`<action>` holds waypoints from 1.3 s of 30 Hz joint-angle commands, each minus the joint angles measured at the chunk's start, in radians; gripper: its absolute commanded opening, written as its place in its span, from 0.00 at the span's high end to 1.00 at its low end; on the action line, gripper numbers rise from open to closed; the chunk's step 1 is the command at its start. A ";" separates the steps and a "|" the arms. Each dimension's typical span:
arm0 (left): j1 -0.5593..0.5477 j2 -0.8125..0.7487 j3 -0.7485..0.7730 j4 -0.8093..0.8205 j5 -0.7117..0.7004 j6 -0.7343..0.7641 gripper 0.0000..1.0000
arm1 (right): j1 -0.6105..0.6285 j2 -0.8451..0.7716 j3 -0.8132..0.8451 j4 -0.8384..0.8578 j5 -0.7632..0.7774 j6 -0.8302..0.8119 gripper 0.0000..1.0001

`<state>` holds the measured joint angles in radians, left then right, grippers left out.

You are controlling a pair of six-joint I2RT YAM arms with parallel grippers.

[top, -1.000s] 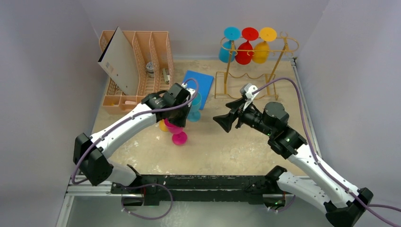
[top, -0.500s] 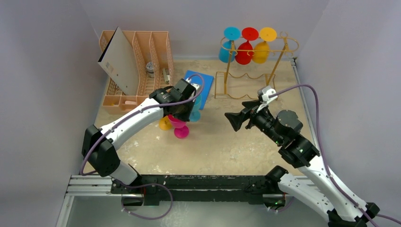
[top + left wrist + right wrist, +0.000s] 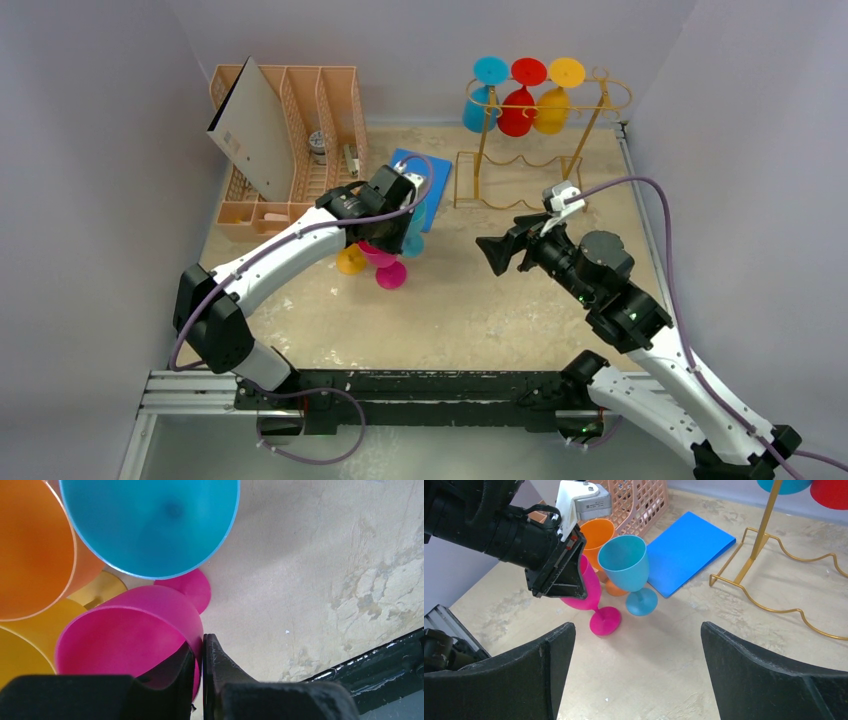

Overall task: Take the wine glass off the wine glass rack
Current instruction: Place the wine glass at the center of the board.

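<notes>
- Top view: your left gripper (image 3: 378,245) is clamped on the pink wine glass (image 3: 385,266) at mid-table. That glass is well apart from the wine glass rack (image 3: 483,150) at the back right. Your right gripper (image 3: 490,255) gapes, holding nothing.
- Left wrist: the fingers (image 3: 220,670) pinch the pink glass's rim wall, one inside and one outside. A blue wine glass (image 3: 150,520) is just beside it.
- Right wrist: the pink glass leans, its foot on the table by the blue one. Your right fingers (image 3: 524,670) stand wide apart.
</notes>
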<state>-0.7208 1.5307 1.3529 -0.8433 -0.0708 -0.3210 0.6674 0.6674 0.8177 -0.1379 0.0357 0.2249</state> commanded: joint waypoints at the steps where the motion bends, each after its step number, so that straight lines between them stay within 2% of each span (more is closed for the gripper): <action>1: -0.004 -0.002 0.029 0.051 -0.006 0.019 0.90 | 0.001 0.003 0.014 0.002 0.010 0.014 0.03; 8: -0.003 0.006 0.022 0.043 -0.003 0.023 0.81 | 0.002 0.008 0.017 -0.003 0.007 0.011 0.03; 13: -0.004 -0.021 0.031 0.046 0.031 0.017 0.67 | 0.002 0.011 0.025 -0.013 0.011 0.002 0.02; 17: -0.003 -0.072 0.052 0.051 0.076 0.018 0.53 | 0.001 0.042 0.072 -0.105 0.073 -0.015 0.02; 21: -0.003 -0.131 0.074 0.050 0.120 0.017 0.45 | 0.001 0.082 0.121 -0.202 0.161 -0.031 0.02; 25: -0.002 -0.194 0.091 0.032 0.114 0.016 0.37 | 0.002 0.106 0.171 -0.240 0.186 -0.066 0.02; 27: 0.000 -0.225 0.094 0.020 0.100 0.014 0.33 | 0.001 0.136 0.227 -0.285 0.195 -0.084 0.02; 33: 0.035 -0.329 0.064 0.020 0.103 0.013 0.24 | 0.001 0.326 0.561 -0.480 0.259 -0.171 0.01; 36: 0.097 -0.372 0.052 0.013 0.157 0.013 0.23 | -0.006 0.430 0.721 -0.546 0.279 -0.198 0.01; 39: 0.188 -0.419 0.029 0.016 0.233 -0.003 0.22 | -0.033 0.510 0.837 -0.592 0.237 -0.172 0.01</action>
<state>-0.6212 1.1706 1.4078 -0.8345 0.0692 -0.3130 0.6609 1.1000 1.5257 -0.6113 0.2699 0.0719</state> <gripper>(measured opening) 0.775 0.987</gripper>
